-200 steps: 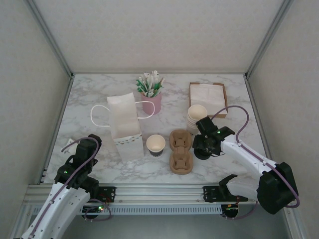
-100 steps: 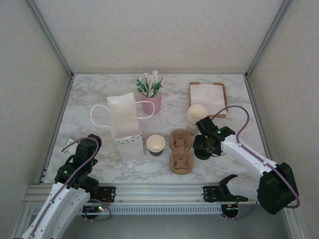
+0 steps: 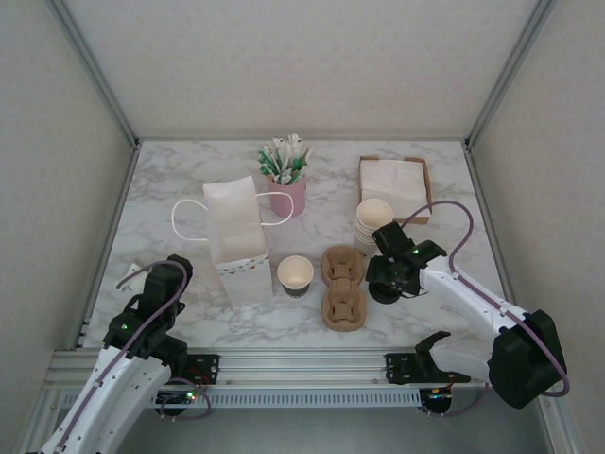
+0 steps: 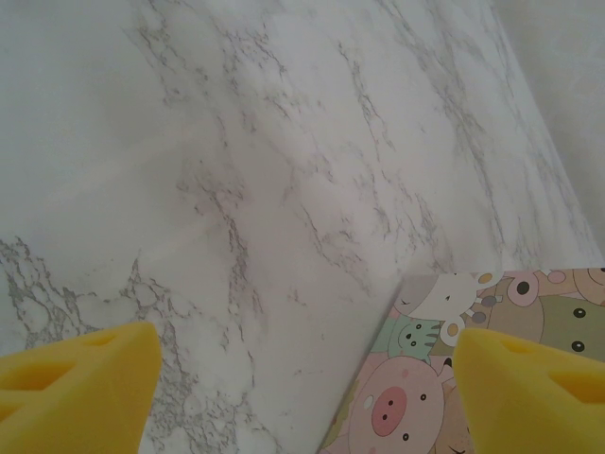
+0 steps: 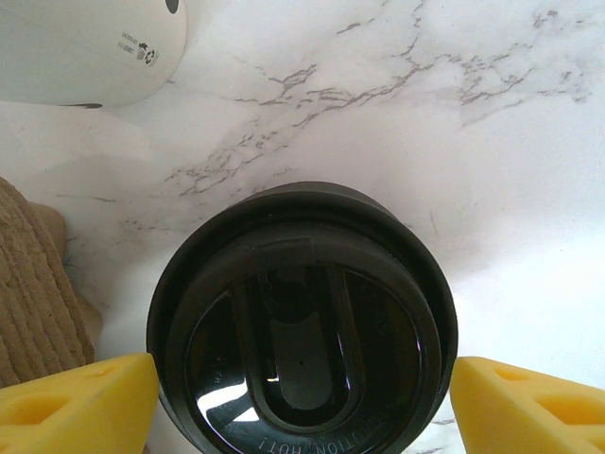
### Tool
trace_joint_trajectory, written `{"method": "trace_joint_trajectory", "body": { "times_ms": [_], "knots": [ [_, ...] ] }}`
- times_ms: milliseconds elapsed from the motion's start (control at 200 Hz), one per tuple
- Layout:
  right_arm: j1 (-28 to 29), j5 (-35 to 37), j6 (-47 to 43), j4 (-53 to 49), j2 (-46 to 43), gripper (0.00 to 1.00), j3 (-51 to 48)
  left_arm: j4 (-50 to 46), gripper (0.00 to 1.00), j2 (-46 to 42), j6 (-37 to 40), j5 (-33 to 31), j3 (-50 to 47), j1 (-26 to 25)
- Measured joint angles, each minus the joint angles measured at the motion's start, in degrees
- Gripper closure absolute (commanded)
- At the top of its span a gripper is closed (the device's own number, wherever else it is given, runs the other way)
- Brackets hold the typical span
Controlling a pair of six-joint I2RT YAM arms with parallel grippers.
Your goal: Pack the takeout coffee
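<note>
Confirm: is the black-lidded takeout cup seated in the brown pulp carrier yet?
No, the black-lidded takeout cup stands on the white marble table beside the brown pulp carrier.

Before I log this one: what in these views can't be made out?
1. Takeout coffee: the cup body is hidden under its own lid in the right wrist view; in the top view the right gripper covers it.
2. Lid lettering: cut off by the right wrist view's bottom edge.
3. Cartoon-printed card: left wrist view, cut by the bottom and right edges, partly behind a left gripper finger.
</note>
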Motion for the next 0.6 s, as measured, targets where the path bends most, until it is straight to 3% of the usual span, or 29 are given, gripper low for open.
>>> {"method": "trace_joint_trajectory", "body": {
  "times_ms": [596],
  "knots": [
    [0.0, 0.0, -0.04, 0.26, 0.61, 0.28, 0.0, 0.0, 0.19, 0.0, 0.0, 0.0, 0.0, 0.0]
  ]
}}
